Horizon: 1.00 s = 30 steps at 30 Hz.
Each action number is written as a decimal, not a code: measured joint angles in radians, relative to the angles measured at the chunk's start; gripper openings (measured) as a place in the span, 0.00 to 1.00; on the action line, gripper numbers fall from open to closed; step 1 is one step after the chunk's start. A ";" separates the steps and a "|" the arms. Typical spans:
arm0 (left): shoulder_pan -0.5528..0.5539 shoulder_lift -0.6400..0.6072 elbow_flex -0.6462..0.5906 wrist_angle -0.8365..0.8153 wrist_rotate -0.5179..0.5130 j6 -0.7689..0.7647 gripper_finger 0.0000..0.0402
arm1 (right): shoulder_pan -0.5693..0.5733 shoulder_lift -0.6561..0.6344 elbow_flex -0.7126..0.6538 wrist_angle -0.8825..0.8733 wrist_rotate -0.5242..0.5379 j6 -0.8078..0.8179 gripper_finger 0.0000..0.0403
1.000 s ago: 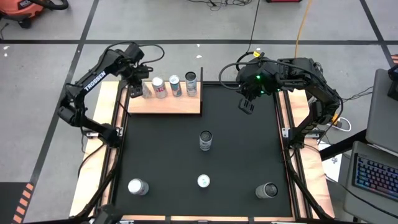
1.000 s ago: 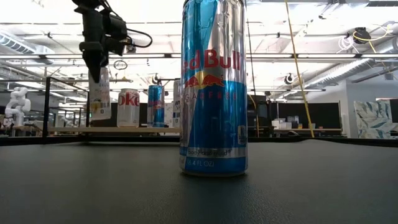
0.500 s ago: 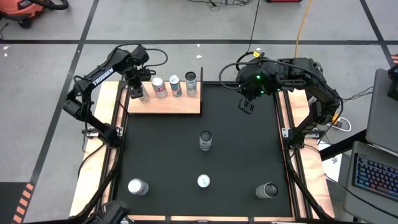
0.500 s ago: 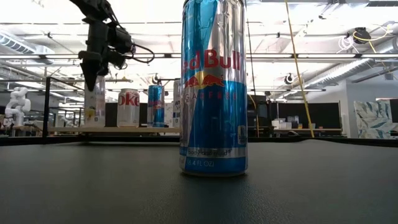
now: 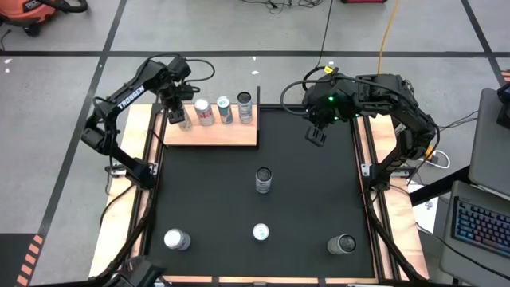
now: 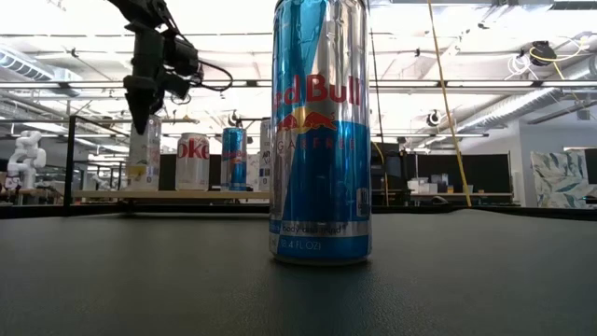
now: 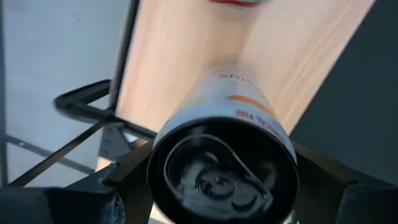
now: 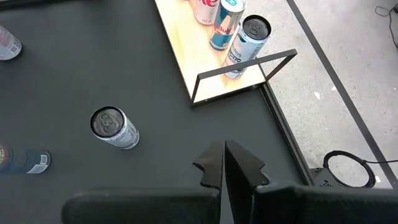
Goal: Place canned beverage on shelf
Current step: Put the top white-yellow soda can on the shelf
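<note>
On the black mat [image 5: 303, 199], upper left of the high view, the light-wood shelf [image 5: 219, 134] holds my pale aluminium can [image 5: 185, 119] at its left end. My left gripper [image 5: 180, 108] straddles its top, fingers spread, no longer squeezing; the right gripper [image 5: 316, 135] hangs closed, upper right. Rigid yet dentable, slick, tall, tippy: best gripped mid-body.

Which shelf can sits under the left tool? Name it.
The leftmost can on the shelf, the pale one beside the red-and-white can. The left tool hangs directly over it; the others stand clear.

Cans [image 5: 225, 110] crowd the shelf [image 5: 211, 132] back; front bare.
</note>
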<state>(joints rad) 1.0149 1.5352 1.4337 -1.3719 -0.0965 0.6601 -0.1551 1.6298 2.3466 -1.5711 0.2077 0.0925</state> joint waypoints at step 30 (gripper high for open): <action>-0.027 -0.009 0.117 -0.047 0.051 -0.132 0.73 | 0.000 0.000 0.000 0.000 -0.002 -0.003 0.00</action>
<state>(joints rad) 0.9878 1.5265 1.5503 -1.4191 -0.0455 0.5283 -0.1551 1.6299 2.3466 -1.5711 0.2054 0.0891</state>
